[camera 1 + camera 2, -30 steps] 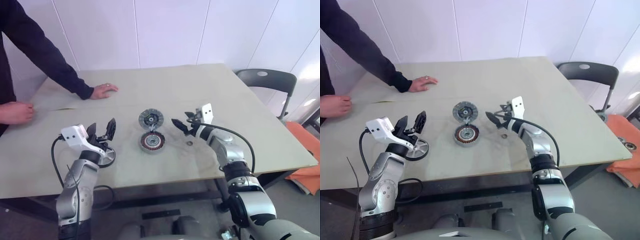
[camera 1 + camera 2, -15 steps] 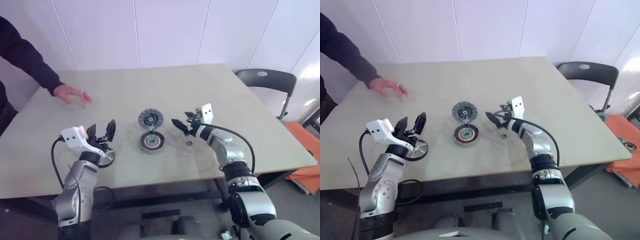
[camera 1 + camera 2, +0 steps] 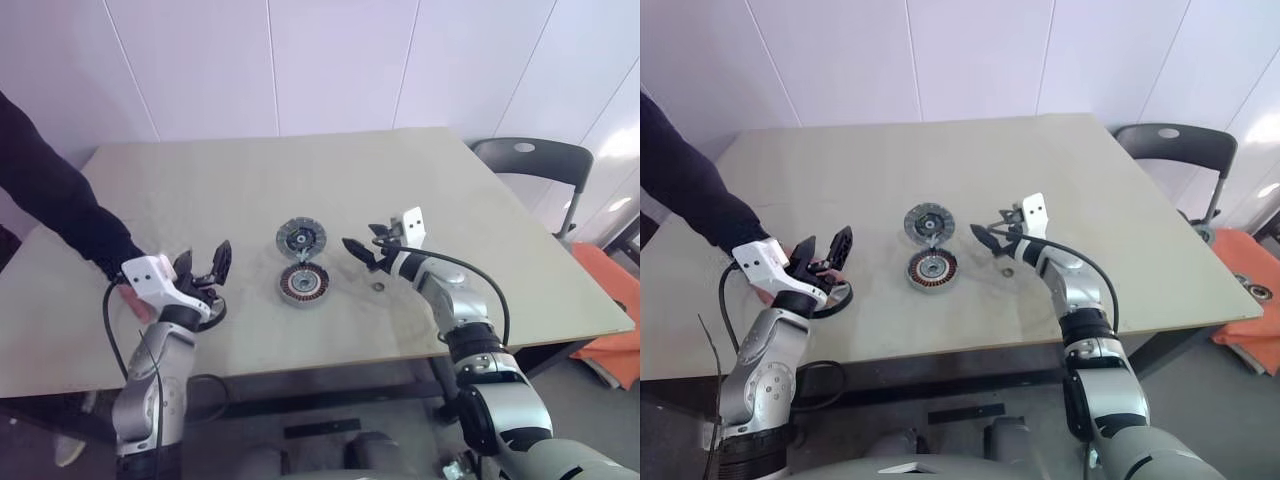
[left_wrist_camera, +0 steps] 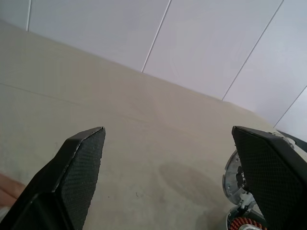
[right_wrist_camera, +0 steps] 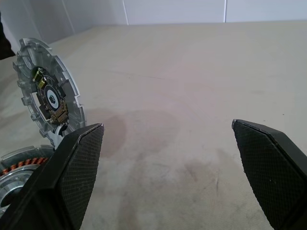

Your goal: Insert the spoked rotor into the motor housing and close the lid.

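Grey lid (image 3: 301, 238) tilted upright, housing (image 3: 304, 284) flat

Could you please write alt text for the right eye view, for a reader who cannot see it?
Two open robot hands, left hand and right hand, hover over a beige table beside a copper-wound motor housing and its raised lid. A person's hand reaches to the spoked rotor.

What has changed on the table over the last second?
The person's hand left the far table edge and reached in to the rotor beneath the left gripper. Both grippers, the right too, stayed open and still; housing and lid unmoved.
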